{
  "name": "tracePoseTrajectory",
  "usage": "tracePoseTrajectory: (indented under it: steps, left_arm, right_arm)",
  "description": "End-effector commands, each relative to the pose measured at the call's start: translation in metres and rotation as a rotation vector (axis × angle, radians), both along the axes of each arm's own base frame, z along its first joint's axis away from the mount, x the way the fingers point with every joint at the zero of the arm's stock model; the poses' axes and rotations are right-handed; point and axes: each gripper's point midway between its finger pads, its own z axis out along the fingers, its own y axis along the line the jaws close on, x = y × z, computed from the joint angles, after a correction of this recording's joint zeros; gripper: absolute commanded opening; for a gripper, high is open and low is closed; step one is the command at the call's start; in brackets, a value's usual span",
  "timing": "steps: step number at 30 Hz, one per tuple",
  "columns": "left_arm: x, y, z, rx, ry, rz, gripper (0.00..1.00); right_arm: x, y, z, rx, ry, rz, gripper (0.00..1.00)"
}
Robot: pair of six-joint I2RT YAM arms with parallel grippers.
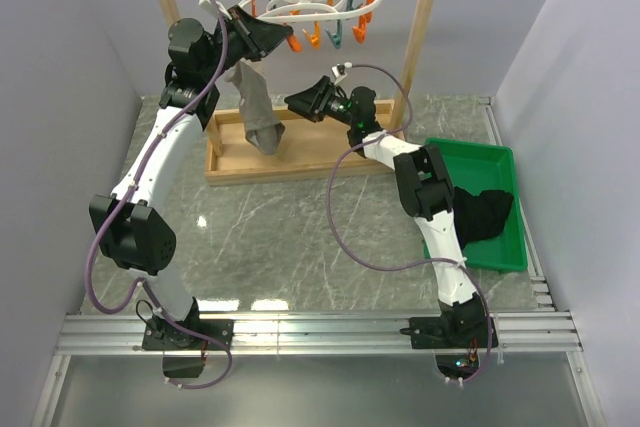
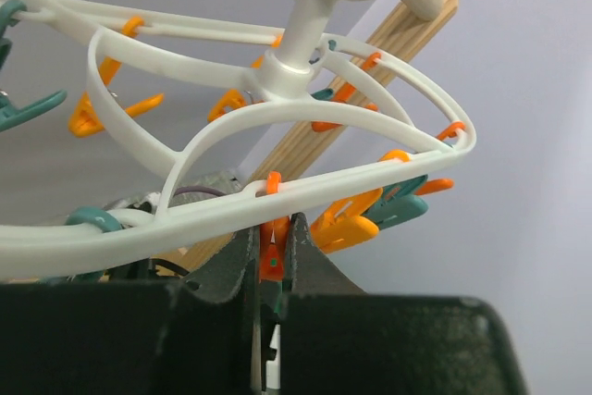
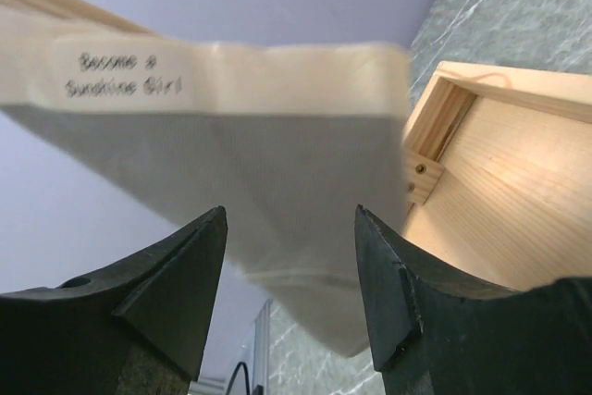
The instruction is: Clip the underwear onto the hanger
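The white hanger (image 1: 318, 2) hangs by its hook from the wooden rack's top bar, with orange and teal clothespins dangling from it. It fills the left wrist view (image 2: 277, 76). My left gripper (image 1: 283, 39) is raised to the hanger's left end and is shut (image 2: 273, 227) on an orange clothespin (image 2: 271, 254). The taupe underwear (image 1: 256, 107) hangs down just below it; where its top is held is hidden. My right gripper (image 1: 292, 103) is open and points left at the underwear. In the right wrist view the underwear (image 3: 277, 182), beige waistband uppermost, hangs just beyond the open jaws (image 3: 289, 228).
The tall wooden rack (image 1: 425, 37) stands on a shallow wooden base tray (image 1: 310, 159) at the back of the marble table. A green tray (image 1: 500, 162) at the right holds a black cloth (image 1: 480, 212). Grey walls close in on both sides.
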Motion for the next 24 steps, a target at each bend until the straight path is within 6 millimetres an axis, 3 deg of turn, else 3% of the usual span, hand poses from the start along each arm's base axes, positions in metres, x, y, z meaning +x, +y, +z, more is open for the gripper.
tracePoseTrajectory:
  steps: [1, 5, 16, 24]
  left_arm:
    - [-0.029, -0.003, 0.037, -0.034, -0.085, -0.068, 0.00]
    - [-0.030, -0.005, 0.035, -0.037, -0.078, -0.082, 0.00]
    - [-0.036, -0.010, 0.029, -0.030, -0.081, -0.138, 0.00]
    - [-0.039, -0.012, 0.029, -0.020, -0.089, -0.165, 0.00]
  right_arm:
    - [0.022, -0.010, 0.003, 0.068, 0.005, -0.058, 0.65]
    - [0.032, -0.003, 0.005, 0.070, -0.007, -0.084, 0.65]
    - [0.039, 0.020, -0.041, 0.048, 0.139, -0.114, 0.67]
    - [0.051, 0.032, -0.042, 0.094, 0.205, -0.140, 0.71]
